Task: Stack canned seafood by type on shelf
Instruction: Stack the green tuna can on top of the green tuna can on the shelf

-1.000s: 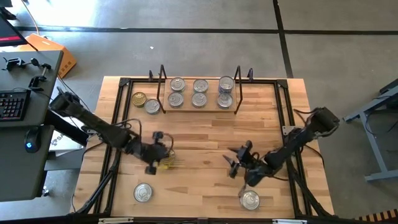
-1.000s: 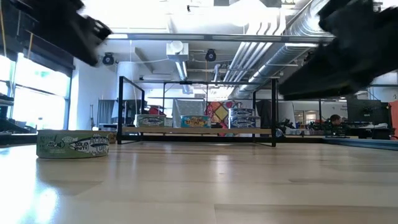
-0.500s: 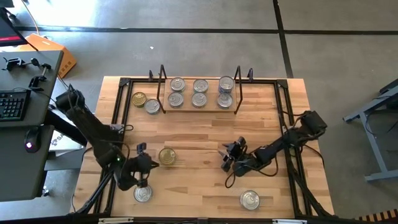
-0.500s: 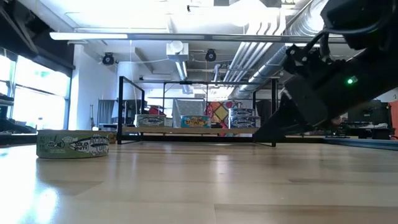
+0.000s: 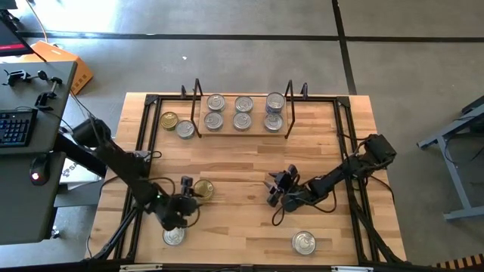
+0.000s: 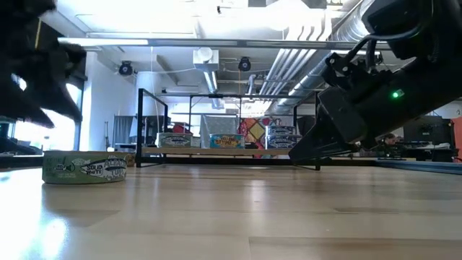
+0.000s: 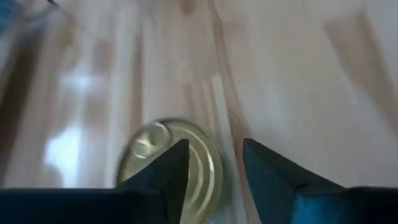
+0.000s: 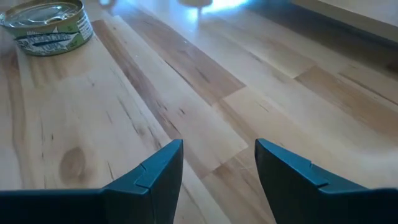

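On the table (image 5: 249, 162): loose tins are lying outside the shelf (image 5: 242, 130), which is standing at the far edge.
Shelf contents: silver-lidded tins (image 5: 243, 103) are sitting in rows; only the low view is showing their printed labels, with two stacked at one end (image 6: 282, 136).
Beside the shelf: a gold-lidded tin (image 5: 169, 119) and a silver one (image 5: 185, 129) are resting just outside its left upright.
Left gripper (image 5: 186, 193): hanging between a gold-lidded tin (image 5: 203, 189) and a silver tin (image 5: 174, 235); its wrist view is showing parted, empty fingers (image 7: 165, 177) above a gold lid (image 7: 168, 158).
Right gripper (image 5: 274, 189): hovering mid-table, fingers (image 8: 149, 171) spread over bare wood, holding nothing.
Near right corner: a silver tin (image 5: 304, 242) is lying alone.
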Robot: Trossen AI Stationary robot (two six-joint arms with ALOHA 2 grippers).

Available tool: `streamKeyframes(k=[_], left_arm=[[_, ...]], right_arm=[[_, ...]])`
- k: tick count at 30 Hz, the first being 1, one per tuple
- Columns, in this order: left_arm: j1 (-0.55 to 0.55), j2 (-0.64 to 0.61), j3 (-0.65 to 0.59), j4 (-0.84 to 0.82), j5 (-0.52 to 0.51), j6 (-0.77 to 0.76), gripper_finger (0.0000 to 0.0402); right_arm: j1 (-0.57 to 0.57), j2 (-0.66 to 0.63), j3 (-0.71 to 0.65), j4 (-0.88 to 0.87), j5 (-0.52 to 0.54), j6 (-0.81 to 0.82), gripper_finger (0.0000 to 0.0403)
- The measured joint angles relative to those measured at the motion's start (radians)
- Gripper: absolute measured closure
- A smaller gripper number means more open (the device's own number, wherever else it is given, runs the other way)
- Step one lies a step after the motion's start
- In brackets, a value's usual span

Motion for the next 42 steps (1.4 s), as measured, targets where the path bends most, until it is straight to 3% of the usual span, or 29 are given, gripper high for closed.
streamKeyframes(k=[4,9,13,16,21,24,31,36,42], left_arm=[[0.043,0.073,0.0,0.023,0.07,0.034,0.027],[0.073,0.119,0.005,0.038,0.069,0.036,0.0348],[0.079,0.115,0.004,0.054,0.078,0.061,0.0393],[0.079,0.104,0.002,0.073,0.092,0.106,0.0395],[0.079,0.074,-0.001,0.1,0.121,0.129,0.0401],[0.079,0.05,-0.001,0.108,0.11,0.129,0.0401],[0.092,-0.022,-0.031,0.155,0.08,0.13,0.0401],[0.092,-0.112,-0.171,0.384,0.075,0.131,0.0401],[0.092,-0.193,-0.352,0.721,0.073,0.166,0.0401]], right_arm=[[0.0,0.0,0.0,0.001,0.0,0.0,0.021],[0.001,0.0,0.0,0.03,-0.021,-0.007,0.021],[-0.026,0.0,0.016,0.108,-0.212,-0.19,0.021],[-0.046,0.014,0.069,0.151,-0.298,-0.369,0.021],[-0.073,0.101,0.209,0.217,-0.333,-0.725,0.0207],[-0.104,0.168,0.325,0.216,-0.388,-0.858,0.0195],[-0.153,0.265,0.605,-0.057,-0.426,-1.103,0.0135],[-0.17,0.29,0.716,-0.266,-0.427,-1.208,0.012],[-0.183,0.366,0.729,-0.146,-0.433,-1.256,0.0119]])
